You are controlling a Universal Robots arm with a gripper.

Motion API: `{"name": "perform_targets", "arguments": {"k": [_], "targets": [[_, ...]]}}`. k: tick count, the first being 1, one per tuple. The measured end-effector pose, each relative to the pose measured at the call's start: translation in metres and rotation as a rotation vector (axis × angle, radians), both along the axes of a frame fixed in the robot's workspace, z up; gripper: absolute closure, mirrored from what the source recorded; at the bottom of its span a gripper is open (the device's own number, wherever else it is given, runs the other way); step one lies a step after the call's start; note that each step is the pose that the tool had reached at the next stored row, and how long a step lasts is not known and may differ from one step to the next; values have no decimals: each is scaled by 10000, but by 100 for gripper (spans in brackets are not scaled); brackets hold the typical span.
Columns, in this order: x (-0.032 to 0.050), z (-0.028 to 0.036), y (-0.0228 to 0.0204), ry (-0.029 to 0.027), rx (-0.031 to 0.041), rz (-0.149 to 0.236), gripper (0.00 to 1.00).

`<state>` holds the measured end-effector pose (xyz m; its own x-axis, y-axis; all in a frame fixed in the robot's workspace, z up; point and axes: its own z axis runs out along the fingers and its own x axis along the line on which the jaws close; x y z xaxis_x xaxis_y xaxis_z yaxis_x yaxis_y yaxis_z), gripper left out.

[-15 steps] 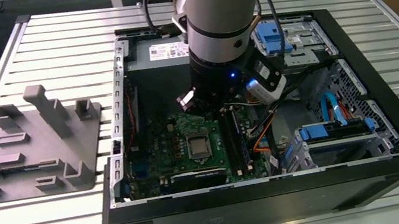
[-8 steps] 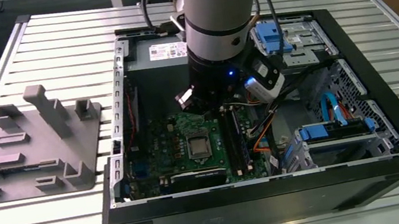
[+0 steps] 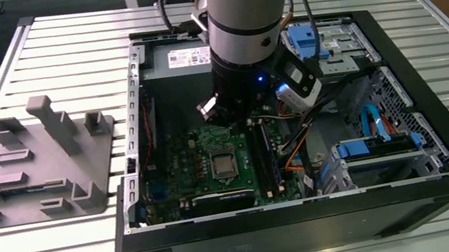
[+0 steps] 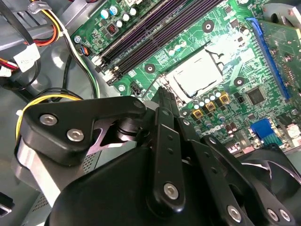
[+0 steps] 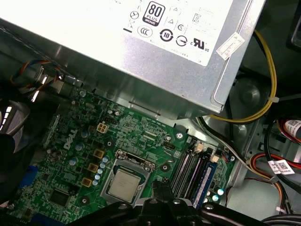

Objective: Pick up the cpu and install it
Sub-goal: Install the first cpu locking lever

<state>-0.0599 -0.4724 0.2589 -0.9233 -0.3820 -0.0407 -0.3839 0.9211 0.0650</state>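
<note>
The gripper (image 5: 163, 188) hangs clenched on nothing, tips together over the board (image 5: 70, 141). The cpu (image 5: 124, 184) lies flat in its socket (image 5: 134, 157) — below the tips and just beside them, on the side away from the memory slots (image 5: 188, 172) — square, no long axis.

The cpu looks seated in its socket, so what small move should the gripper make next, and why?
Probably lift the gripper straight up a little. The cpu already lies flat in the motherboard socket, while the gripper is shut on nothing and hangs just beside it, near the memory slots.
</note>
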Motion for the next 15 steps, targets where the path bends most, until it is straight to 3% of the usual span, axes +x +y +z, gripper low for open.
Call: {"name": "perform_targets", "arguments": {"k": [9, 15], "targets": [[1, 56, 2, 0, 4, 0, 89], [1, 57, 61, 2, 9, 0, 89]]}}
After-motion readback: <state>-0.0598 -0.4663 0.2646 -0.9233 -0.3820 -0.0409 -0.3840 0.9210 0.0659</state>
